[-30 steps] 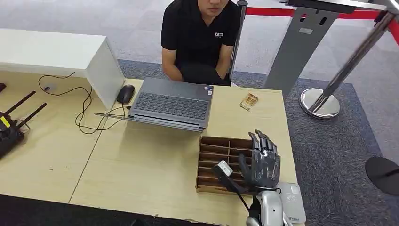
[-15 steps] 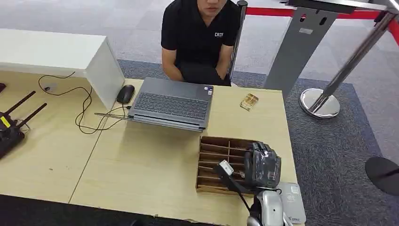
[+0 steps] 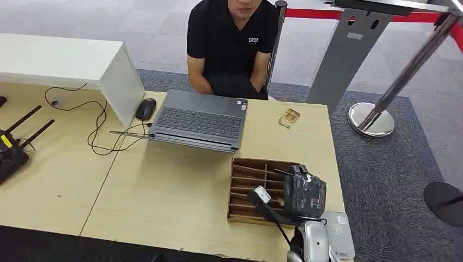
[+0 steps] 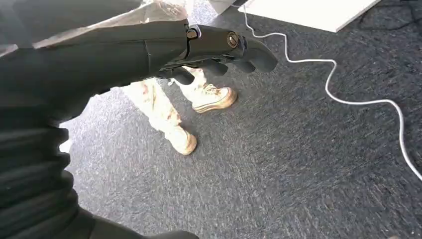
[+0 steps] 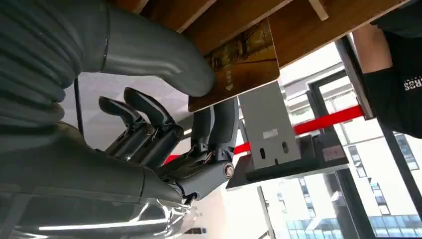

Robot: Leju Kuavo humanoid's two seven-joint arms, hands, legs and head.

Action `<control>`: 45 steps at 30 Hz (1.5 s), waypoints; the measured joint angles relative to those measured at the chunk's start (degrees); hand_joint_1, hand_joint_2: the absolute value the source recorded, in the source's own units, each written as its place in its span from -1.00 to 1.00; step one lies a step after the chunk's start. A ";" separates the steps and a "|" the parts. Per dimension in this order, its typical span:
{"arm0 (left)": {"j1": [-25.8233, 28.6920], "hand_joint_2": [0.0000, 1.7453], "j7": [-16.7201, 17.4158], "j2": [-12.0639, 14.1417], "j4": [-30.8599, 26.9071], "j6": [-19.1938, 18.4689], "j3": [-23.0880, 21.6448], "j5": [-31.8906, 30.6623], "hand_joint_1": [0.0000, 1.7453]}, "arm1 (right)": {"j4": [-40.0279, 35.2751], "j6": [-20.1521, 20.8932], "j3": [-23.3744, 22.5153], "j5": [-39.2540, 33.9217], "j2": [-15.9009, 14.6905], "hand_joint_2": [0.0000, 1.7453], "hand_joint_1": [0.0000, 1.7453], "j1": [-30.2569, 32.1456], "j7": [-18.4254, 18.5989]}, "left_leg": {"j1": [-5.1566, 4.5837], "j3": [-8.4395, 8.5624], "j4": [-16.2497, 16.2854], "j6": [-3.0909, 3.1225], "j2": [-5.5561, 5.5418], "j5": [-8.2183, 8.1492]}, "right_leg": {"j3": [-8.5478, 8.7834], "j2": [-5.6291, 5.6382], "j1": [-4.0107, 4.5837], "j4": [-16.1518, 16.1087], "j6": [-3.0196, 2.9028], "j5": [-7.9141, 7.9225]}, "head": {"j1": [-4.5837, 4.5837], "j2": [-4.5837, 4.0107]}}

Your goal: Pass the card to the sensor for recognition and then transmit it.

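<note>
Gripping a thin gold-brown rectangular card (image 5: 239,64), the robot's right hand (image 3: 303,192) curls over the right end of the brown slotted cardboard organiser tray (image 3: 248,183), at about 5 o'clock on the pale wooden table (image 3: 164,185). In the right wrist view the card is pinched between the thick grey thumb (image 5: 164,59) and the darker fingers (image 5: 221,122), its far end against the tray's wood. A flat grey card sensor (image 3: 339,236) lies just beside the hand, at its 5 o'clock. The left hand (image 4: 209,52) hangs over dark carpet, fingers nearly straight, holding nothing.
</note>
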 joint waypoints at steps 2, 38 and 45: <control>0.02 1.00 0.00 0.00 0.00 0.00 0.04 -0.02 -1.00 | -0.26 -0.02 -0.13 0.39 0.00 1.00 1.00 0.05 -0.24 | 0.00 0.00 0.00 0.00 0.00 0.00 | 0.00 0.00 0.00 0.00 0.00 0.00 | 0.00 0.00; 0.24 1.00 0.52 0.00 0.00 0.00 2.75 -1.03 -1.00 | -13.94 -0.04 -0.31 3.89 -4.68 1.00 1.00 3.11 7.41 | 0.00 0.00 0.00 0.00 0.01 0.00 | 0.00 0.00 0.00 0.00 0.00 0.01 | -0.02 0.00; 0.19 1.00 0.50 -0.02 0.04 0.00 2.71 -0.87 -1.00 | -13.51 0.00 -0.13 2.67 -3.91 1.00 1.00 2.75 3.86 | 0.00 -0.01 0.00 0.00 0.01 0.00 | 0.00 0.00 0.00 0.01 0.00 0.01 | 0.00 0.00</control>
